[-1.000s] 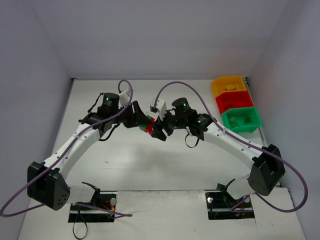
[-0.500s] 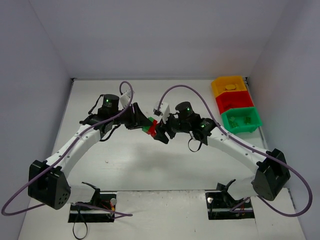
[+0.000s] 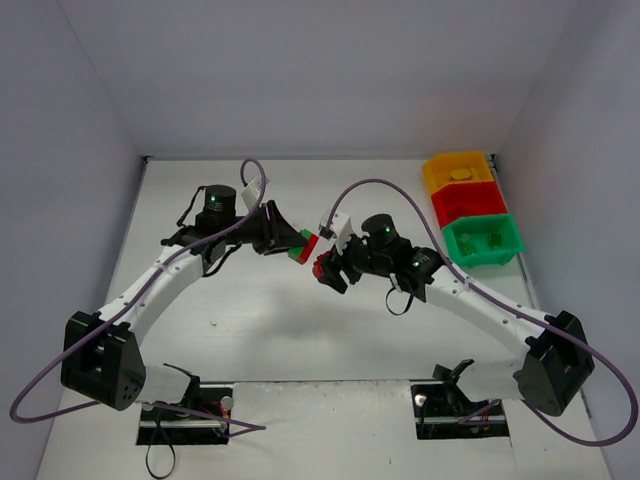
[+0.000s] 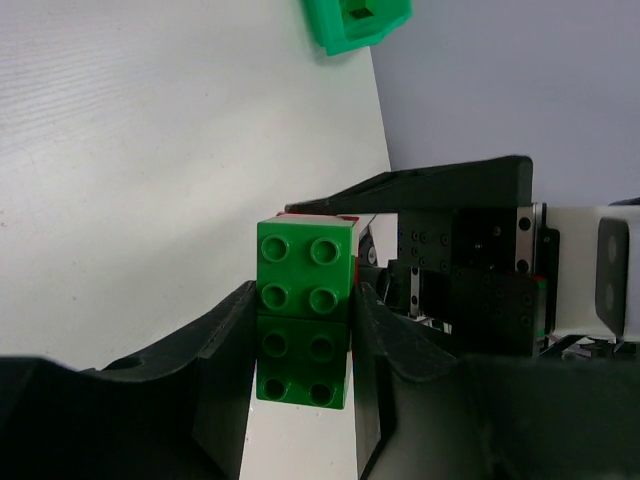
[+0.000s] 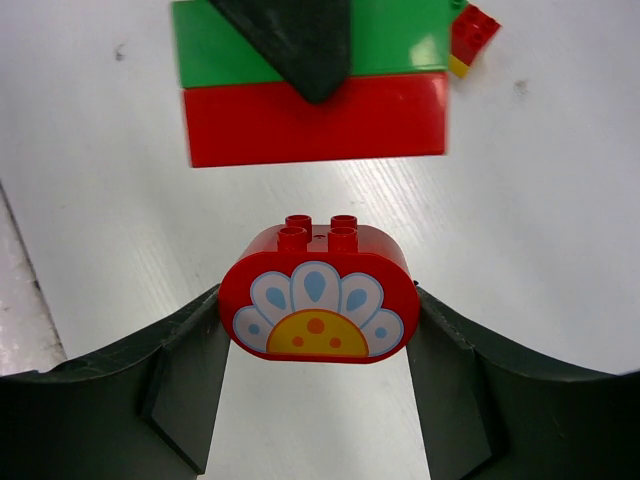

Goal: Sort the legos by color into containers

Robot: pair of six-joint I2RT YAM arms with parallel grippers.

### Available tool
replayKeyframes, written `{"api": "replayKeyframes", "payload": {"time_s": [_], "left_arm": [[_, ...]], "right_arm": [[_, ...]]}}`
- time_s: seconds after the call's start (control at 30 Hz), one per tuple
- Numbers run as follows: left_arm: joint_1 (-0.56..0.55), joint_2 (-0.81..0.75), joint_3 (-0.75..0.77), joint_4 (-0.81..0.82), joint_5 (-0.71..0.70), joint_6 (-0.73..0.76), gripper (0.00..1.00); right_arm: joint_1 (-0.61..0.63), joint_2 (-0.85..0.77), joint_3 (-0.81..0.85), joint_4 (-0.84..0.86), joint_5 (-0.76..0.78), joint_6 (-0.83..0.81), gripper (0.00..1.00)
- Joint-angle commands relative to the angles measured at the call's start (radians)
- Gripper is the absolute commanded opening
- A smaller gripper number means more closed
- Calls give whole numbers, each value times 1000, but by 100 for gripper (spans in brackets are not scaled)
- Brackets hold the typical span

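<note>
Inspecting remotely: my left gripper [image 4: 305, 310] is clamping tight on a green-and-red brick stack [image 4: 305, 255]; my right gripper [image 5: 315, 320], half-spread, is pinching a red flower-printed brick [image 5: 316, 290] just beside that stack, over the table [image 3: 250, 320].

glossy plastic green brick [image 4: 305, 300] and flower-printed red brick [image 5: 316, 310], matt black fingers [image 5: 185, 390], faintly grained white table [image 5: 560, 200].

Bright, even light; soft shadows.

My left arm [image 3: 150, 285] and right arm [image 3: 480, 303] use white tubular links between black joint housings. A purple cable [image 3: 372, 181] loops along each. Each wrist housing carries a green indicator light [image 3: 213, 198]. My fingers [image 5: 150, 390] are matte black curved wedges.
</note>
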State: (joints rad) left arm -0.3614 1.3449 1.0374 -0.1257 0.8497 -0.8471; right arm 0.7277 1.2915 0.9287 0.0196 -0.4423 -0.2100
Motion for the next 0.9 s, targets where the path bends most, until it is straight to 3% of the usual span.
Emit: {"api": "replayKeyframes", "payload": {"time_s": [0.0, 0.1, 0.3, 0.37, 0.6, 0.87], "left_arm": [[12, -16, 52, 66, 31, -7, 0], [15, -35, 59, 2, -18, 40, 0], [15, -84, 64, -124, -104, 138, 0], [15, -101, 58, -138, -116, 149, 0], [15, -156, 39, -186, -133, 184, 0], [15, -208, 23, -218, -152, 235, 0]], "right_arm": [[-33, -46, 4, 46, 91, 10, 0], [-149, -37, 19, 46, 167, 67, 0], [-401, 60, 145, 10, 483, 127, 3], [-509, 135, 218, -15, 496, 146, 4], [-703, 333, 398, -50, 521, 153, 7], [-817, 534, 519, -58, 493, 172, 17]]}}
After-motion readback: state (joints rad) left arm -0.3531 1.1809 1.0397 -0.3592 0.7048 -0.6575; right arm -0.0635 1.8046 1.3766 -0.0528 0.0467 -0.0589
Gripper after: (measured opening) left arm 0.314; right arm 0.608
